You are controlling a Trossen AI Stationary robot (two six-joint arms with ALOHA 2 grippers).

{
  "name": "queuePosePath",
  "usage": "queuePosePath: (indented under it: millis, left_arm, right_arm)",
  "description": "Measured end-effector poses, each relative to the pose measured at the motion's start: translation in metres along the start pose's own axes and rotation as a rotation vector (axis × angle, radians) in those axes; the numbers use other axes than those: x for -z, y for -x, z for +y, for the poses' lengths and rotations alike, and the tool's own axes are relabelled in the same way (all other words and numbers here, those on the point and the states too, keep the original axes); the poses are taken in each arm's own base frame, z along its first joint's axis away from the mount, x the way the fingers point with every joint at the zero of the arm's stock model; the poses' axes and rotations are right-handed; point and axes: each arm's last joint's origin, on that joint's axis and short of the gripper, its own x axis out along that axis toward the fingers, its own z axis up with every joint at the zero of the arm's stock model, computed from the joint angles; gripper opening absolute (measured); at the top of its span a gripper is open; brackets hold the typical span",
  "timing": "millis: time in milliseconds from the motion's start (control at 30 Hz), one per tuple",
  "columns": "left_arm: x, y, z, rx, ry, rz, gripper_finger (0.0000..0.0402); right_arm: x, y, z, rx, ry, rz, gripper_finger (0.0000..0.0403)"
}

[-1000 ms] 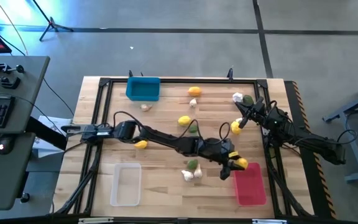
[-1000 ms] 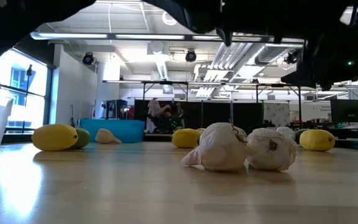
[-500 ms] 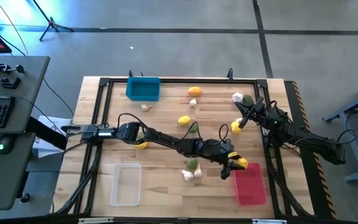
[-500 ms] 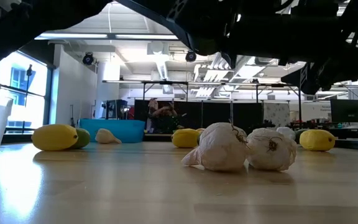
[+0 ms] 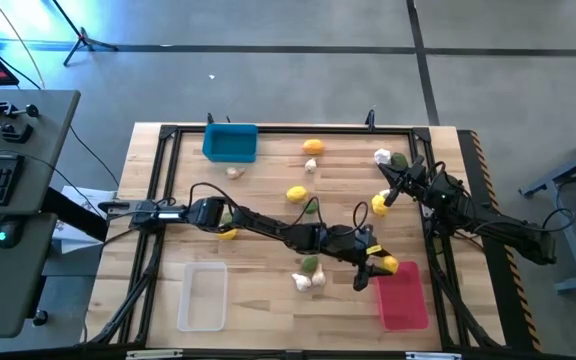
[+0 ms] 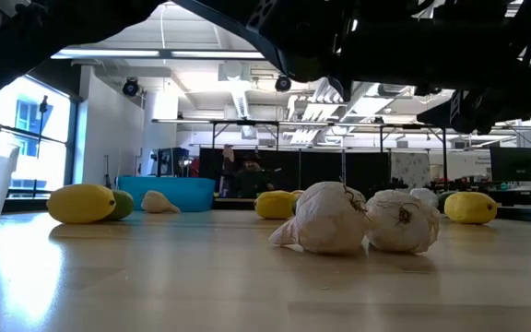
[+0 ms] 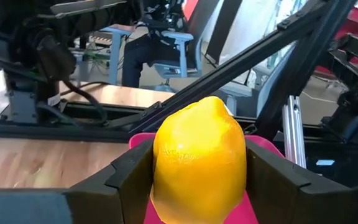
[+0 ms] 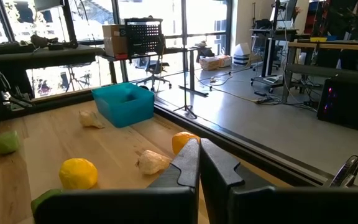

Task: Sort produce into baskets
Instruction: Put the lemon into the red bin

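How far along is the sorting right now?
Nothing looks sorted yet: the blue basket, clear basket and red basket all appear empty. In hand: the left tool has a lemon between its fingers at the red basket's edge. Left: lemons, green fruits and garlic bulbs are scattered over the table. The right tool is shut and empty near the far right.

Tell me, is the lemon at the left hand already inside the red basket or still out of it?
Still out. The lemon sits between the left hand's fingers, above the red basket's edge.
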Motion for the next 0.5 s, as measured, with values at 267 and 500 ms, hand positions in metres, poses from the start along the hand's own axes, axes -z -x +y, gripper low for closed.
queuePosePath:
  millis: [267,500]
  left_arm:
    - [-0.0032,0.0001,-0.0018,0.051,-0.005,-0.027,0.0215]
    - [-0.0037,0.0002,-0.0034,0.102,-0.015,-0.023,0.0216]
  right_arm:
    - [0.0,0.0,0.0,0.0,0.0,0.0,0.0]
    - [0.0,0.0,0.0,0.0,0.0,0.0,0.0]
